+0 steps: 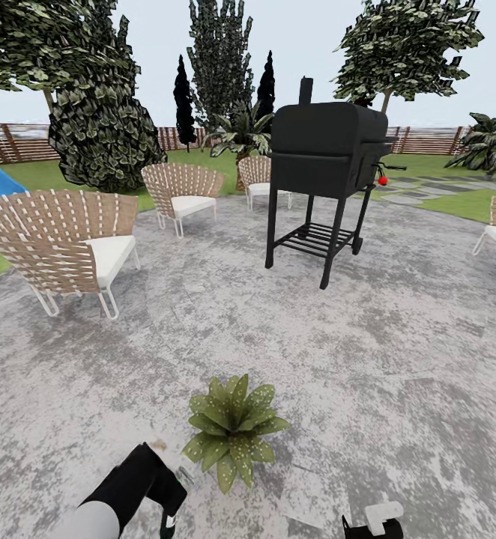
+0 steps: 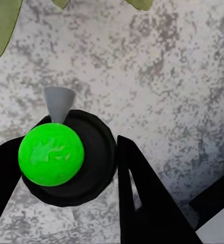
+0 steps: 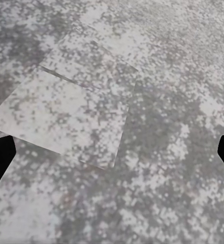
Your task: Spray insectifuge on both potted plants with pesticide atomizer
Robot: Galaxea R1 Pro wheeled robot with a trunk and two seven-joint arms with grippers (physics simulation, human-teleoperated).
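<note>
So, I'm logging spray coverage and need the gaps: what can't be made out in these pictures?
Left wrist view: the dark bottle with a bright green cap, held by the left gripper, shows top-on; the cap hides its body and label.
Head view: the green leafy potted plant hides its pot under its leaves.
Head view: the right gripper is cut off by the bottom edge.

Left arm (image 1: 117,498): grey forearm sleeve, black wrist, white trim. Black angular fingers (image 2: 142,198). Right wrist (image 1: 375,520) black-and-white.
</note>
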